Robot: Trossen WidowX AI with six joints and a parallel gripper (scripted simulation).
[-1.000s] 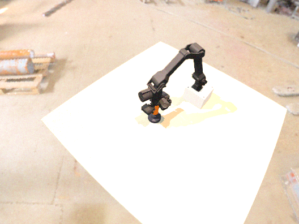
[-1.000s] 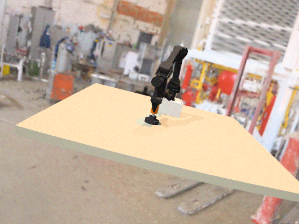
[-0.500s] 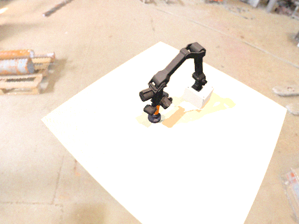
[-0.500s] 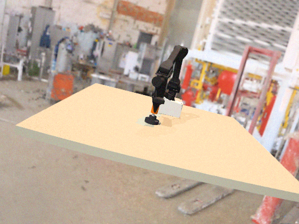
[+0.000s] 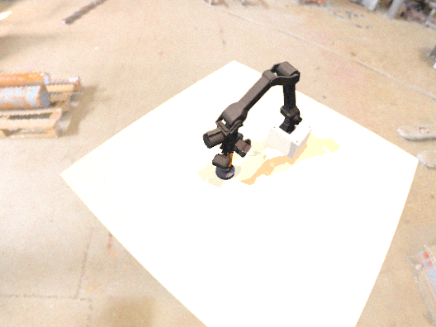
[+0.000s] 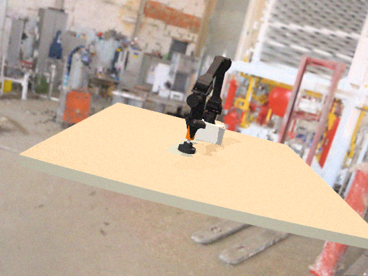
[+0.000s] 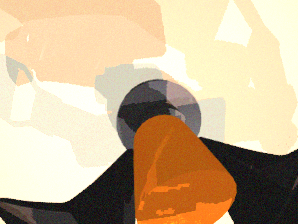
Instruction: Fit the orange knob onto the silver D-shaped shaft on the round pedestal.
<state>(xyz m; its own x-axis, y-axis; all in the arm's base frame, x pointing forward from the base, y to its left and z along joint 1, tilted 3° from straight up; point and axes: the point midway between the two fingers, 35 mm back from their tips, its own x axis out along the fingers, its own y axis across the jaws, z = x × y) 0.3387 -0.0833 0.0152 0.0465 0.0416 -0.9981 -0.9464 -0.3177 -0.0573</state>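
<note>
The bent black arm reaches downward, its pincer [image 5: 230,159] [image 6: 189,132] [image 7: 165,149] partly closed

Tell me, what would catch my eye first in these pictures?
Probably the black robot arm, bent above the pale table. Next, the bright orange knob, held in its gripper over a round dark stand. Behind the arm's lower end, the white box stands out in the outside view.

Plain orange knob [image 5: 230,159] [image 6: 188,134] [image 7: 175,170], dark round pedestal [image 5: 225,172] [image 6: 187,148] [image 7: 145,102]
</note>
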